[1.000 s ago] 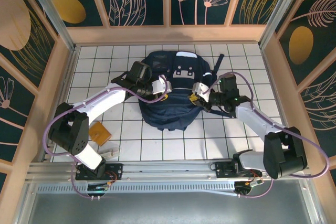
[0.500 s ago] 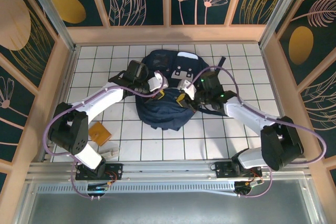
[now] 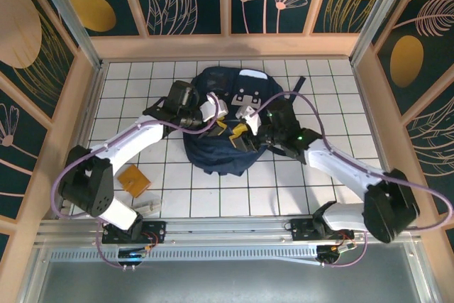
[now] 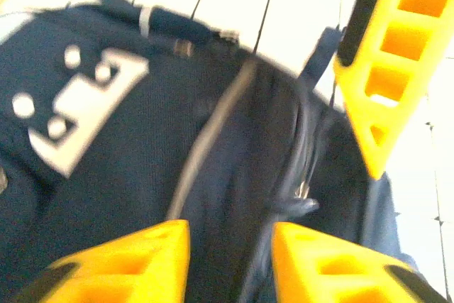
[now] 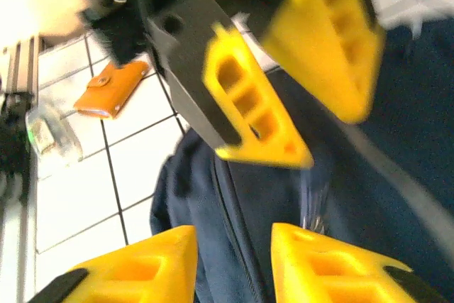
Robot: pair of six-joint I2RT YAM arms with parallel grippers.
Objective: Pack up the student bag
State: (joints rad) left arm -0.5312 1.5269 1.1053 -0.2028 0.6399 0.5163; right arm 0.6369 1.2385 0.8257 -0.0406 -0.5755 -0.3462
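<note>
The student bag (image 3: 213, 152), a dark navy backpack with grey buckle patches, lies in the middle of the tiled table. Both grippers hover close together over its middle. My left gripper (image 3: 225, 128) is open, and in the left wrist view (image 4: 230, 250) its yellow fingers straddle navy fabric and a zipper line with a small pull (image 4: 303, 202). My right gripper (image 3: 243, 130) is open too, facing the left one. In the right wrist view (image 5: 230, 253) it stands over the bag's zipper seam (image 5: 234, 196), with the left gripper's fingers (image 5: 259, 111) just ahead. Neither grips anything.
An orange wallet (image 3: 133, 179) lies on the tiles near the left arm's base, also in the right wrist view (image 5: 110, 89). A small clear item (image 3: 145, 205) sits beside it by the front rail. Wooden walls enclose the table on three sides.
Both grippers were shut and further apart; they have closed in towards each other over the bag's middle and opened. The bag's lower part has shifted slightly left.
</note>
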